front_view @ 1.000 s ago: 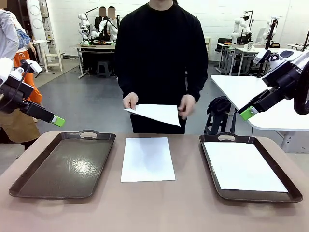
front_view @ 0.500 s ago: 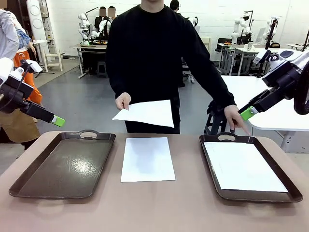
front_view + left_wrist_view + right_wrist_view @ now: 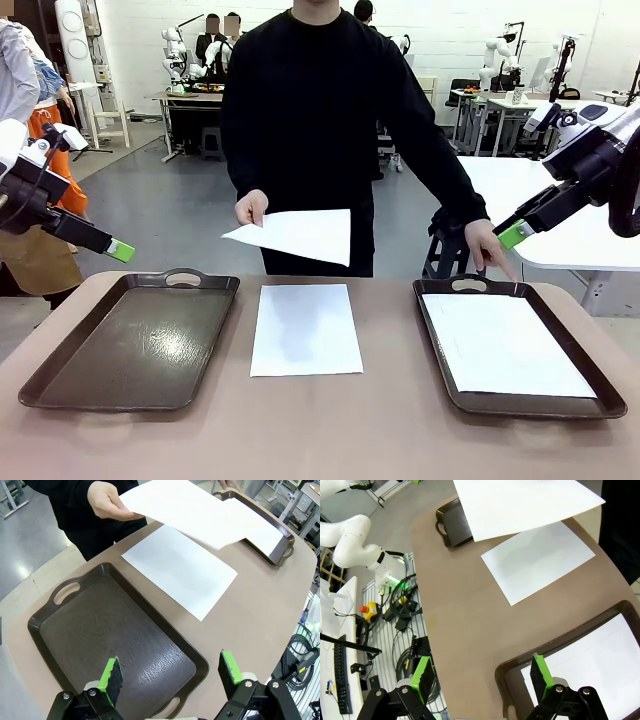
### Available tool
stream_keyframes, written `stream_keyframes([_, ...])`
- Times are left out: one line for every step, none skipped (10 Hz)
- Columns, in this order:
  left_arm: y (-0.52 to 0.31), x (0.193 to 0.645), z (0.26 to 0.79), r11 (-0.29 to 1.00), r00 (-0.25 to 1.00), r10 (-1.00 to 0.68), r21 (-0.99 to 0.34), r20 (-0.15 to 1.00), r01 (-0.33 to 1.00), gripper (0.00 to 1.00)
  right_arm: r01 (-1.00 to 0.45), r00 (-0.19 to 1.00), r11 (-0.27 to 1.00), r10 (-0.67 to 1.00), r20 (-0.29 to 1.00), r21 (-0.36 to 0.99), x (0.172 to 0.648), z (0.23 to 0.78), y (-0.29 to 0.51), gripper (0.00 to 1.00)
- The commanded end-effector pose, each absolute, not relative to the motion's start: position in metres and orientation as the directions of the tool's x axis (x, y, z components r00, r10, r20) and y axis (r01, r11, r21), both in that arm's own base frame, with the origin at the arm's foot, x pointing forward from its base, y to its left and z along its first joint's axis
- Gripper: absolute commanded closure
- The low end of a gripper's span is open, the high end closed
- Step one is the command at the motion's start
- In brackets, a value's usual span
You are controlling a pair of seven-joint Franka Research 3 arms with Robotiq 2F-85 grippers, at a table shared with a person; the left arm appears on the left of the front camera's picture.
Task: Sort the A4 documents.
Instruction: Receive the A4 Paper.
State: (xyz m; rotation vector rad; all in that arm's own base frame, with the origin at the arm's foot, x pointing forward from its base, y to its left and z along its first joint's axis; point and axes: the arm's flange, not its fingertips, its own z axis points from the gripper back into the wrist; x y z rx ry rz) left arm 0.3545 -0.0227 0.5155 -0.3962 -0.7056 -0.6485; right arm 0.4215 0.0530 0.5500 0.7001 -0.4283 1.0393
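Left gripper [image 3: 170, 663] and right gripper [image 3: 480, 663] gape wide; right tray [image 3: 431, 332] holds one A4 document [image 3: 505, 345].

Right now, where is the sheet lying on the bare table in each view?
Front view: table sheet at centre, between empty tray and loaded tray.
Left wrist view: table sheet upper middle, beside the empty tray.
Right wrist view: table sheet upper right, above the loaded tray.
Shared landmark: the held sheet, hovering near its far end.
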Motion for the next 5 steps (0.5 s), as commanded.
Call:
stream_keyframes([-0.020,0.355,0.514,0.726,0.572,-0.411,-0.125,0.710,0.677,0.00,-0.892,0.453,0.324,0.631,0.630,0.316,0.421,0.551,0.053,0.00])
stream_keyframes([-0.020,0.355,0.514,0.726,0.572,-0.411,-0.125,0.710,0.677,0.00,-0.892,0.453,0.324,0.631,0.630,0.316,0.421,0.551,0.053,0.00])
stream_keyframes([-0.020,0.355,0.514,0.726,0.572,-0.411,-0.125,0.710,0.677,0.00,-0.890,0.455,0.323,0.632,0.627,0.321,0.422,0.550,0.053,0.00])
stream_keyframes([-0.020,0.355,0.514,0.726,0.572,-0.411,-0.125,0.710,0.677,0.00,-0.874,0.485,0.335,0.587,0.649,0.351,0.432,0.543,0.057,0.00])
stream_keyframes([-0.020,0.355,0.514,0.726,0.572,-0.411,-0.125,0.710,0.677,0.00,-0.855,0.519,0.332,0.543,0.660,0.399,0.438,0.533,0.065,0.00])
